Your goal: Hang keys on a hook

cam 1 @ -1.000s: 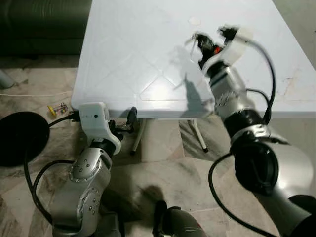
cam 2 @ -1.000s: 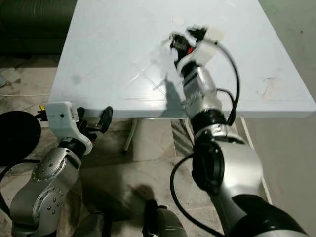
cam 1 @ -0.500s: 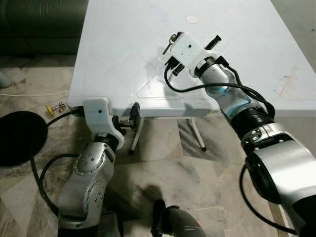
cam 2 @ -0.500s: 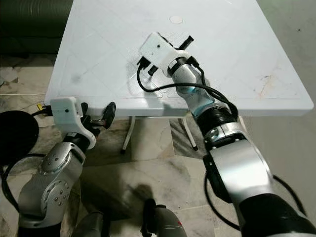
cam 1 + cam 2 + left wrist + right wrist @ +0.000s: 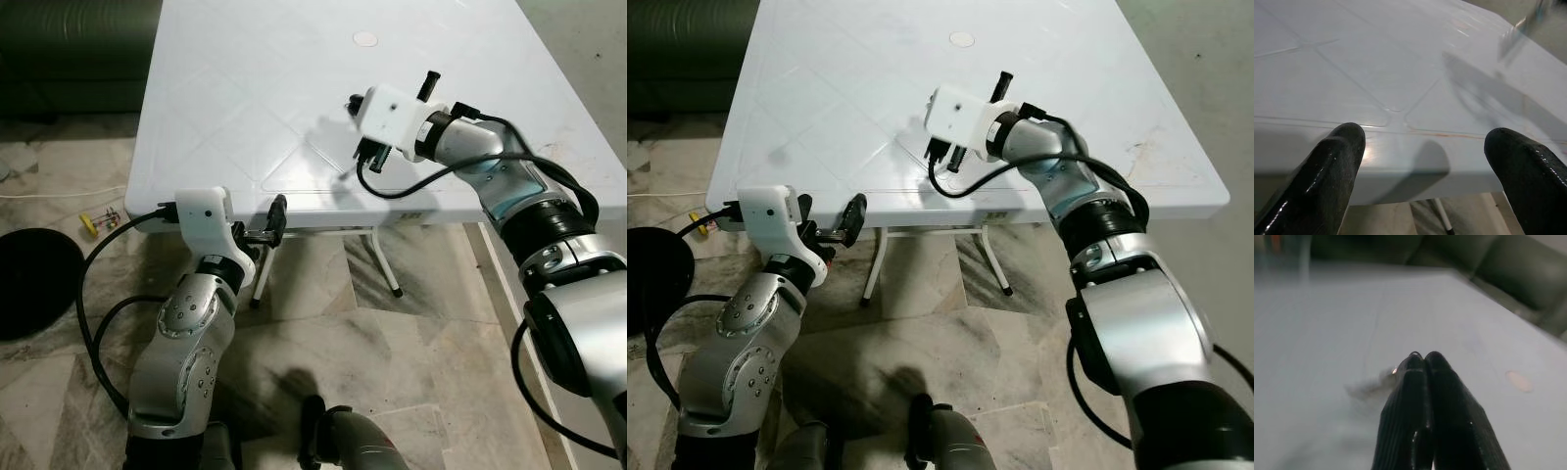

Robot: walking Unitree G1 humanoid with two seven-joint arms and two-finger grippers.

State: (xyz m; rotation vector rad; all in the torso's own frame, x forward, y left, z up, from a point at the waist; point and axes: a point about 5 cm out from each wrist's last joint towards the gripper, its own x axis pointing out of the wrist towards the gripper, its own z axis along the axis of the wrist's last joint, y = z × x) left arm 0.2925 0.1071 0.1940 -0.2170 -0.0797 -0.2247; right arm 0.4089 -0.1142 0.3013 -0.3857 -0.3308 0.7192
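Right fingers (image 5: 1423,357): pressed tightly together, no gap that we can see between them; they hover low over the white surface (image 5: 245,78).
Keys (image 5: 1371,386): we make out only a blurred grey smear with a small glint right at the tips of the right fingers, just above the surface; we take this for the keys pinched there, though its shape is too blurred to read.
Left fingers (image 5: 1425,142): spread wide with nothing between them, held just off the near edge of the surface, tips about level with the rim.
Surface: through the gap of the left fingers we see its front edge and a diamond-line pattern; beyond the right fingers it runs on flat and bare.
Round mark (image 5: 364,39): a pale spot on the surface, ahead of the right fingers and off to one side.
Sofa (image 5: 69,39): dark, past the far end of the surface, beyond the right fingertips.
Floor (image 5: 392,333): marbled tile below the left fingers; a black round object (image 5: 29,284) lies well away from them.
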